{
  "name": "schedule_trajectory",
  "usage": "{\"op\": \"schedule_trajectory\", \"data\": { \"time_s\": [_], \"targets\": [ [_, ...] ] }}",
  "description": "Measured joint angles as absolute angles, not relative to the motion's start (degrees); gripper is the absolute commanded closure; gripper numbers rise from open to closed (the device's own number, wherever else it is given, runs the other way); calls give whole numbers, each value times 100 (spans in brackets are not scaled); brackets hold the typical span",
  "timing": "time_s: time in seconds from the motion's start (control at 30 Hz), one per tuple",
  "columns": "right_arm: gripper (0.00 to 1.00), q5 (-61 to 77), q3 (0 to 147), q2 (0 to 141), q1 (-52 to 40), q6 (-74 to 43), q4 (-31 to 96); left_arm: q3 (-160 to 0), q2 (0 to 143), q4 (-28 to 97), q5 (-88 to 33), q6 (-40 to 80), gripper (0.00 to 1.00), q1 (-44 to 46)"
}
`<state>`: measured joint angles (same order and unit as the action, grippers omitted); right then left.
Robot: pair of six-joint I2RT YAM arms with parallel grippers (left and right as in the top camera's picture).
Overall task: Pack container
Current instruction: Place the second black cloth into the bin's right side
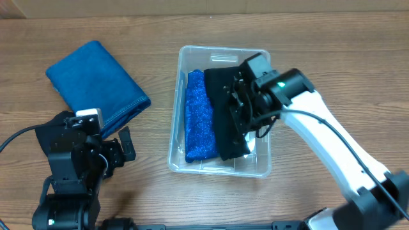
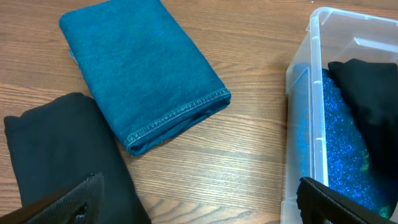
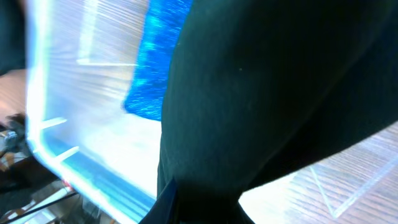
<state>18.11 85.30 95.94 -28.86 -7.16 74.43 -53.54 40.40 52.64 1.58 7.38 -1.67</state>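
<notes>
Currently one container (image 1: 223,59) sits at table centre with two cloths inside. A sparkly blue cloth (image 1: 198,118) lies along its 9 o'clock wall, and a black cloth (image 1: 220,128) lies just beside it on the 3 o'clock side. Outside there are two more. One folded teal towel (image 1: 96,80) is at the container's 10 o'clock. One second black cloth (image 2: 56,149) shows best in the left wrist view, by the left gripper (image 2: 199,208). Left jaws are spread wide, holding nothing. The right gripper (image 1: 241,110) is down on the black cloth; its jaws are nearly shut on it.
</notes>
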Motion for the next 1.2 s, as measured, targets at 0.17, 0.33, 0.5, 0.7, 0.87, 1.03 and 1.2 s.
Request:
{"op": "schedule_trajectory", "data": {
  "time_s": [0.17, 0.33, 0.5, 0.7, 0.87, 1.03, 1.2],
  "targets": [
    [96, 1761, 8510, 9977, -2952, -812, 7592, -5354, 4040, 5264, 158, 738, 0, -167],
    [96, 1509, 8436, 9977, -3046, -1201, 7712, -5354, 4040, 5264, 158, 738, 0, -167],
    [57, 744, 7776, 9977, -3046, -1780, 7323, -5354, 4040, 5269, 158, 738, 0, -167],
    [65, -263, 7627, 9977, -3046, -1900, 6956, -5354, 4040, 5271, 158, 738, 0, -167],
    [92, -604, 7706, 9977, -3046, -1737, 6851, -5354, 4040, 5271, 158, 738, 0, -167],
    [96, -445, 7946, 9948, -3046, -1507, 6401, -5354, 4040, 5273, 158, 738, 0, -167],
    [96, -69, 7977, 10169, -3048, -1315, 5798, -5354, 4040, 5273, 158, 738, 0, -167]
  ]
}}
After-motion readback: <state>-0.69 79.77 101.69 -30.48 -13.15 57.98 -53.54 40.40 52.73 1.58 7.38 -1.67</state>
